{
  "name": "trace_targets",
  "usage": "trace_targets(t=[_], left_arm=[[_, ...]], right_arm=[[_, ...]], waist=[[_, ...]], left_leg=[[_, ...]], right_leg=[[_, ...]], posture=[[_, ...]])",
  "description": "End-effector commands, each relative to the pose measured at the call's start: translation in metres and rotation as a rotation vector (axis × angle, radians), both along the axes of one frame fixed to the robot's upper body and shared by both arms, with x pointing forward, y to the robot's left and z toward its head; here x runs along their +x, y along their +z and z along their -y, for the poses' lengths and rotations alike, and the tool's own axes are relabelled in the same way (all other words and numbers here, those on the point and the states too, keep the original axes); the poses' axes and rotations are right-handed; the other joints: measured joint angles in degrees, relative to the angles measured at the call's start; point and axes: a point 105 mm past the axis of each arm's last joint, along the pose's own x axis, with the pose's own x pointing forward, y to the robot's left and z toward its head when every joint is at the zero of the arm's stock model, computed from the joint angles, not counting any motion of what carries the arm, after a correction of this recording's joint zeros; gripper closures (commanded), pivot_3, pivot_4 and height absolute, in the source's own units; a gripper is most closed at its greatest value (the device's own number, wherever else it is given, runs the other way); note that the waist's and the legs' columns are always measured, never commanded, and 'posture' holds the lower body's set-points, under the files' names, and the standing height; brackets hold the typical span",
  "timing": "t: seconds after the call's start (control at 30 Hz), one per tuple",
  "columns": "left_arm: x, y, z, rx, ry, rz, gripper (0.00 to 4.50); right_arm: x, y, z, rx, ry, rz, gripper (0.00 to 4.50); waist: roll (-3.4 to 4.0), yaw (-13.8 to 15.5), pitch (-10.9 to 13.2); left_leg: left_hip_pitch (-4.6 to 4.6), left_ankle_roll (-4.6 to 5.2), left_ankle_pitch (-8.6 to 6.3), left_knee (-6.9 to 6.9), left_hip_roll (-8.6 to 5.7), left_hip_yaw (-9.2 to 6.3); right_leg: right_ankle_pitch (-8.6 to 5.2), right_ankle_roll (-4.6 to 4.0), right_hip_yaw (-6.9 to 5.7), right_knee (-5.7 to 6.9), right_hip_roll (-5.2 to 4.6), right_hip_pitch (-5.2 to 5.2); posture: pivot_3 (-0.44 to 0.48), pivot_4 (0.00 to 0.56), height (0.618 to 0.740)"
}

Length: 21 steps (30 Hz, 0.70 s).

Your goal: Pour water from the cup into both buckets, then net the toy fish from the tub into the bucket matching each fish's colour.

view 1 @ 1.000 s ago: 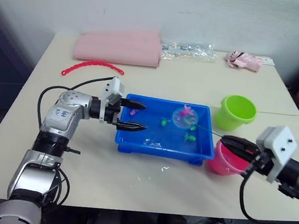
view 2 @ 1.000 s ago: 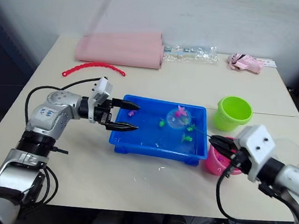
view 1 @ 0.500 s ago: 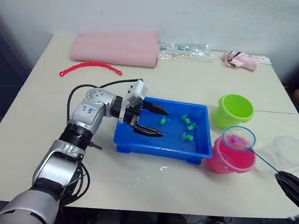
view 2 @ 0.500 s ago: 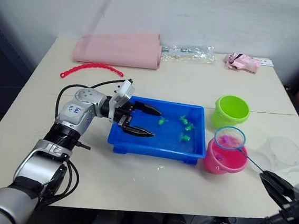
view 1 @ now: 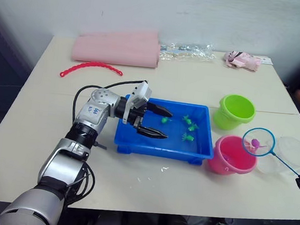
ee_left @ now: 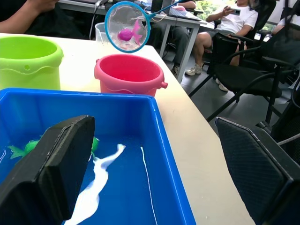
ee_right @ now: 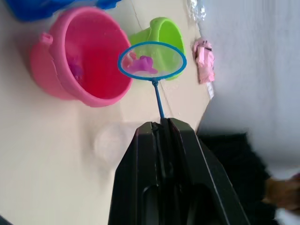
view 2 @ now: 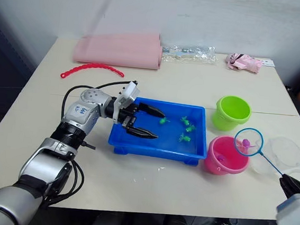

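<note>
Beside the pink bucket (view 2: pixel 226 155), raised between it and the clear cup (view 2: pixel 284 155), we are holding the net (view 2: pixel 248 141) with a pink fish (view 2: pixel 245 144) in its mesh, our right gripper (ee_right: pixel 163 127) clamping its thin handle. Our left gripper (view 1: pixel 156 122) is hanging wide open over the blue tub (view 1: pixel 202 149), where green fish (view 1: pixel 189 127) are lying. Everything is sitting on a beige table (view 1: pixel 159 185).

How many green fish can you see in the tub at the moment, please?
4: one near the left hand's fingertips, three clustered toward the blue tub's right side. That hand may hide others.
</note>
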Motion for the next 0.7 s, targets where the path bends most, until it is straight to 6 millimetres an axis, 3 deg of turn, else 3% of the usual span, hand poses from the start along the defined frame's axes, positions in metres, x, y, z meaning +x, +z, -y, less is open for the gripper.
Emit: trace_targets(t=[0.03,0.17,0.3,0.5,0.7], left_arm=[[0.001,0.012,0.001,-0.015,-0.007,0.045,0.03],[0.003,0.013,-0.001,-0.017,0.008,0.051,0.03],[0.004,0.012,-0.004,-0.014,0.022,0.052,0.03],[0.010,0.005,-0.020,0.019,0.083,0.042,0.03],[0.014,0.000,-0.061,0.064,0.215,0.020,0.03]], right_arm=[[0.002,-0.005,0.004,-0.259,0.071,0.003,4.50],[0.002,-0.007,0.001,-0.492,0.180,0.014,4.50],[-0.001,-0.004,0.011,-0.428,0.140,0.058,4.50],[0.013,0.009,0.001,0.129,0.091,0.161,4.50],[0.042,0.005,-0.028,0.714,0.206,-0.078,4.50]], waist=[[0.00,0.0,0.0],[0.00,0.0,0.0],[0.00,-0.1,0.0],[0.00,-0.1,0.0],[0.01,-0.4,0.0]], left_leg=[[0.00,0.00,0.00,0.00,0.00,-0.01],[0.01,-0.02,0.01,0.00,0.00,0.00],[0.02,-0.03,0.02,0.00,0.01,0.01],[0.02,-0.03,0.02,0.01,0.02,0.01],[0.04,-0.03,0.02,0.04,0.07,-0.05]], right_leg=[[0.00,0.00,0.00,0.01,0.00,0.00],[-0.01,0.01,0.01,0.01,0.00,0.00],[-0.01,0.01,0.03,0.02,0.00,-0.01],[-0.01,0.01,0.04,0.02,0.00,0.00],[-0.02,-0.02,0.05,0.04,-0.01,0.02]], posture=[[0.000,0.150,0.738],[0.000,0.150,0.738],[0.000,0.150,0.738],[0.000,0.150,0.738],[0.000,0.150,0.738]])
